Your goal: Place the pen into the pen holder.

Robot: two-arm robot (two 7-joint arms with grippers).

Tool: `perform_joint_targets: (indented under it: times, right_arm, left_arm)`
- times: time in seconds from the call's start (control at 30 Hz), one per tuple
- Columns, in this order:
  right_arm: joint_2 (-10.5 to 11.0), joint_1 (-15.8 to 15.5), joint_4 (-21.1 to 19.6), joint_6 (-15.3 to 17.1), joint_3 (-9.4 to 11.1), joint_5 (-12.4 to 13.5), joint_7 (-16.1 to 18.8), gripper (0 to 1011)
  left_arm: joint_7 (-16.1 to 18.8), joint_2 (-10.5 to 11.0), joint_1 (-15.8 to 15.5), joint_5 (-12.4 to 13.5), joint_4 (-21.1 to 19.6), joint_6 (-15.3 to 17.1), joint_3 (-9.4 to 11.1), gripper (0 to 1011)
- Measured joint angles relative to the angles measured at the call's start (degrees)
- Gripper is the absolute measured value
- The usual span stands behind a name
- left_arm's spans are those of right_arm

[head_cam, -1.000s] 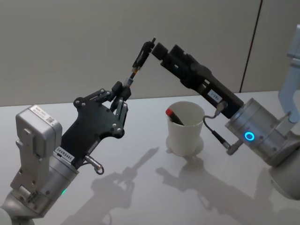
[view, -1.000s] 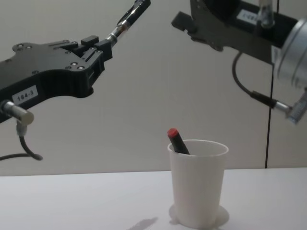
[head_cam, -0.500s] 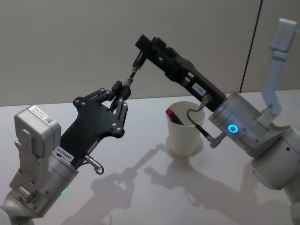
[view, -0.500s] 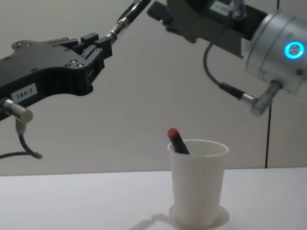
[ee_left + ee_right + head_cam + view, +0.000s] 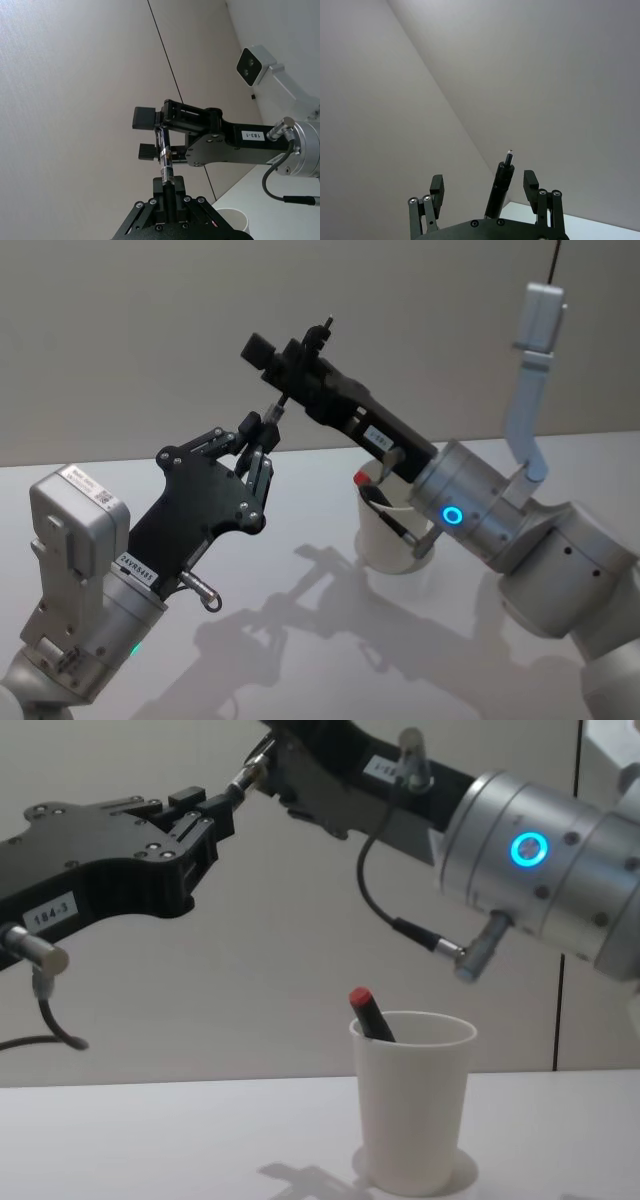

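High above the white table (image 5: pixel 310 515) in the head view, the left gripper (image 5: pixel 258 432) is clamping the lower end of the pen (image 5: pixel 277 408), which is slanting up toward the wall. The right gripper (image 5: pixel 283 352) is straddling the pen's upper part with its fingers spread. Down on the table the pen holder (image 5: pixel 385 540) is standing upright, partly hidden behind the right arm, with a red-capped marker (image 5: pixel 362 480) leaning inside it. From the left wrist, the pen (image 5: pixel 165 162) is rising out of the closed left fingers (image 5: pixel 159 197) and passing between the right gripper's two pads (image 5: pixel 145 117). From the right wrist, the pen (image 5: pixel 501 187) is sitting between the open fingers (image 5: pixel 436 187) with a gap on each side. Across the chest view, the pen holder (image 5: pixel 412 1105) is standing well below both grippers, and the pen is well apart from it.
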Motion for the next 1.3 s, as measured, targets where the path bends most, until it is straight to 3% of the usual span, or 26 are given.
perform_joint_targets:
  times: [0.37, 1.3]
  right_arm:
    - [-0.57, 0.52, 1.30, 0.35, -0.84, 0.38, -0.48, 1002]
    - [0.74, -1.32, 1.49, 0.52, -1.41, 7.47, -1.75, 1001]
  left_arm:
    - [0.00, 0.00, 0.00, 0.00, 0.00, -0.03, 0.00, 121]
    - [0.01, 0.00, 0.00, 0.00, 0.00, -0.02, 0.01, 121]
